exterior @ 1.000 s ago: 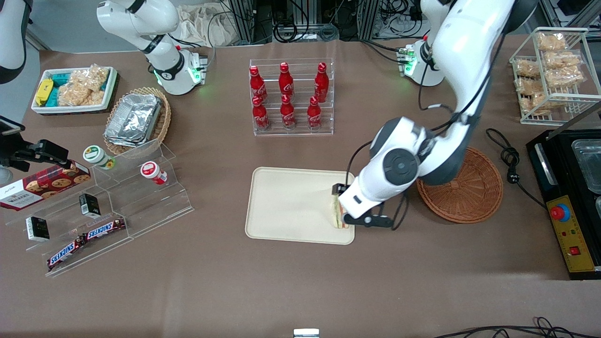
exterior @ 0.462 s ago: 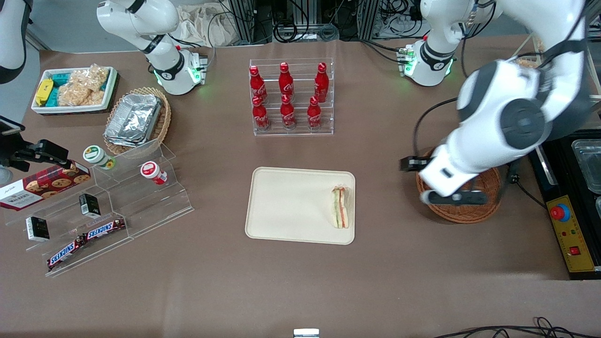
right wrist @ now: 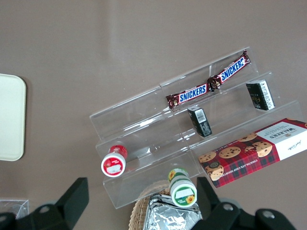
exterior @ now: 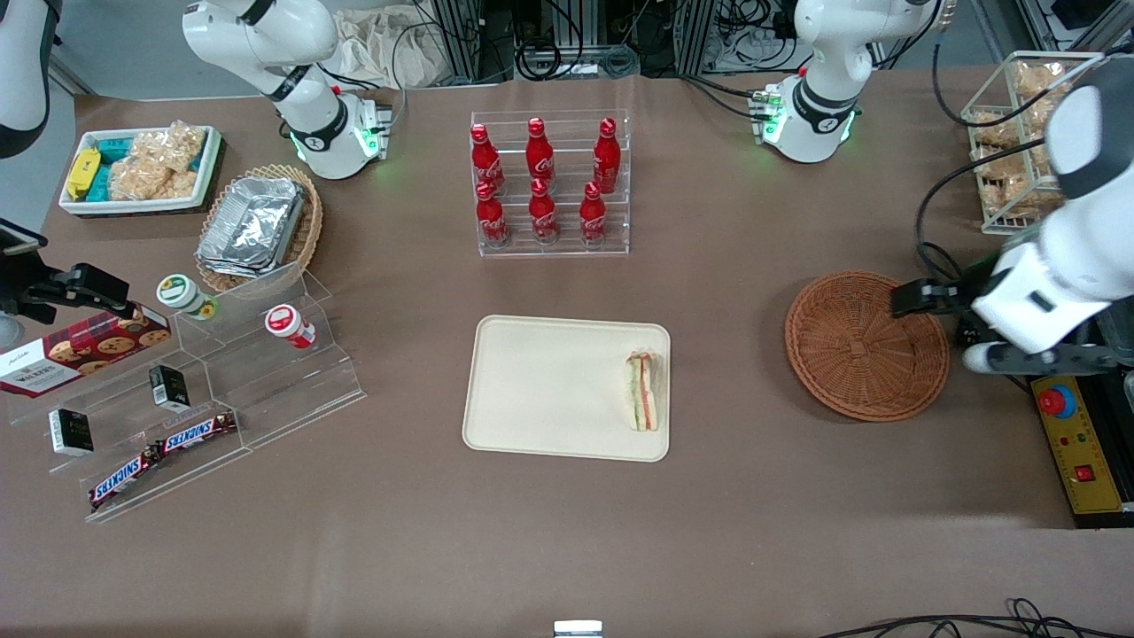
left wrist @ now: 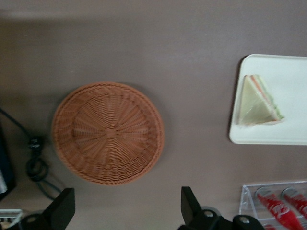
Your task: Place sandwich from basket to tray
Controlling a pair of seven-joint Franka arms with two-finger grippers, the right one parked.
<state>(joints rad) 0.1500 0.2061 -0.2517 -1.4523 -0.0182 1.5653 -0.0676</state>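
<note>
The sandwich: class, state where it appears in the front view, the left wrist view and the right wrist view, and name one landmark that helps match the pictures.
Front view: the sandwich lies on the tray, at its edge toward the basket.
Left wrist view: the sandwich lies on the tray, apart from the empty basket; the gripper hangs open above the table beside the basket.
Right wrist view: not in it.
Shared landmark: the tray.

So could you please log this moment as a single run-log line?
sandwich: on tray | basket: empty | gripper: open, above the table beside basket, holding nothing
</note>
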